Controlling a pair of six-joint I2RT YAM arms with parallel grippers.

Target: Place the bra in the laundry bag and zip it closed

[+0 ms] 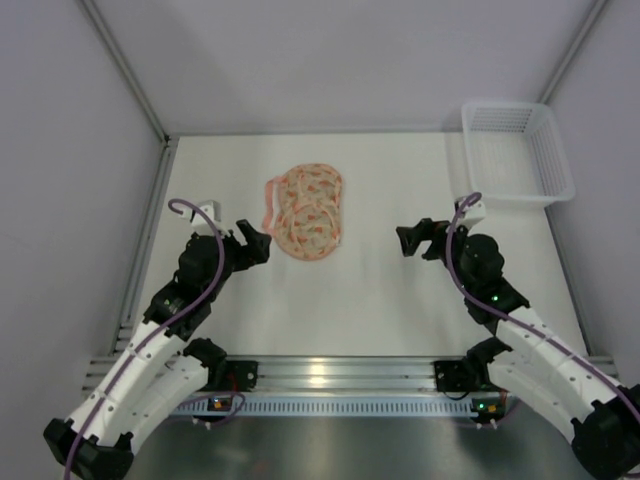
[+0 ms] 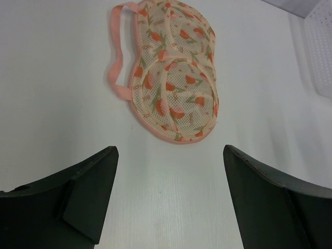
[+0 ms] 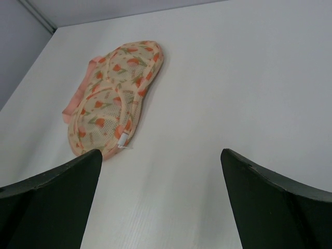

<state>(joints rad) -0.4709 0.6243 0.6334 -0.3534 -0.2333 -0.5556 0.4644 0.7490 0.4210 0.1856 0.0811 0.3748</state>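
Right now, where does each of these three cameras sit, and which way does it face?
Top external: above, behind the arms, looking down; left gripper, right gripper, laundry bag.
Left wrist: on the left arm, facing the laundry bag; own open fingers.
Right wrist: on the right arm, likewise; own open fingers.
All three share the laundry bag.

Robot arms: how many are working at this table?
2. The left arm rises from the near left edge, its tip just short of the laundry bag; the right arm rises from the near right edge, nearer than the white basket. No others show.
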